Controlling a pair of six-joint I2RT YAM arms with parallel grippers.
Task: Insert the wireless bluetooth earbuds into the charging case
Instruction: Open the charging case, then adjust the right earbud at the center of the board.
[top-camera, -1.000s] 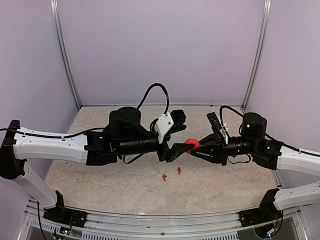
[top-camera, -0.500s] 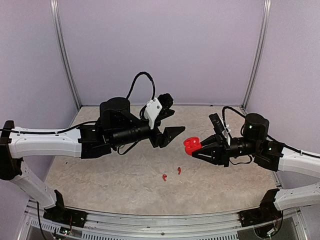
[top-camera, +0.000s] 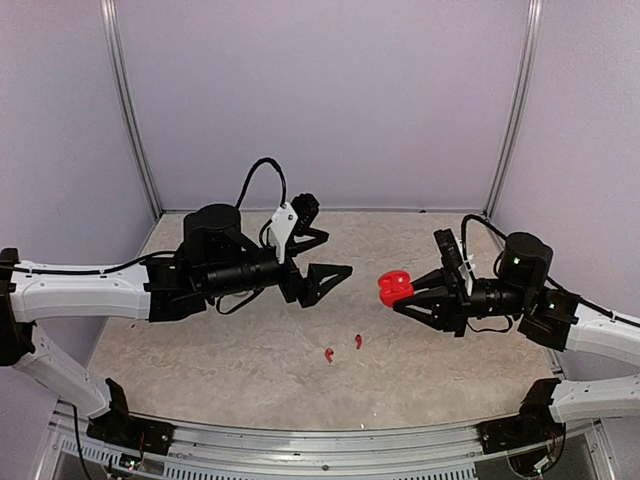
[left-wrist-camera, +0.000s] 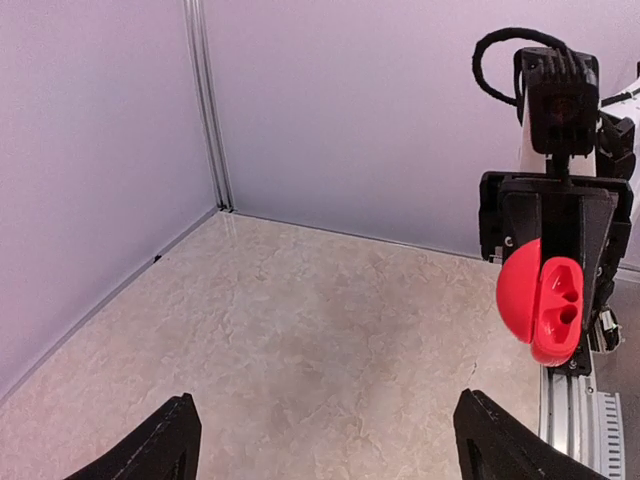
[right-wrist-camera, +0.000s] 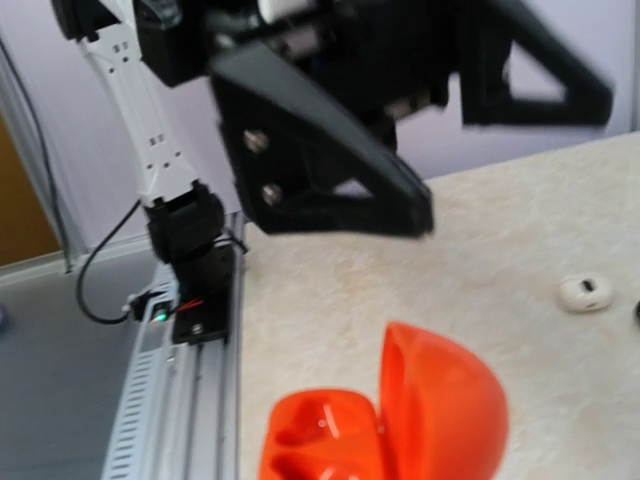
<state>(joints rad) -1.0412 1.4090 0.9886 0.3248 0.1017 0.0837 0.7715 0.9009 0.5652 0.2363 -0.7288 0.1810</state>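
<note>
The red charging case (top-camera: 395, 288) hangs above the table with its lid swung open, and my right gripper (top-camera: 408, 297) is shut on its base. The left wrist view shows the case (left-wrist-camera: 545, 305) with two empty sockets facing me. In the right wrist view the case (right-wrist-camera: 390, 420) fills the bottom of the frame. Two red earbuds (top-camera: 328, 354) (top-camera: 358, 341) lie on the table below the gap between the arms. My left gripper (top-camera: 335, 255) is open and empty, well left of the case; its fingertips (left-wrist-camera: 160, 450) stand wide apart.
A small white object (right-wrist-camera: 585, 292) lies on the table beyond the case in the right wrist view. Purple walls close in the back and both sides. A metal rail (top-camera: 320, 440) runs along the near edge between the arm bases.
My left gripper has come off the case, pulled back to the left and opened wider. The right arm has shifted slightly right with the case, whose lid now stands open.
</note>
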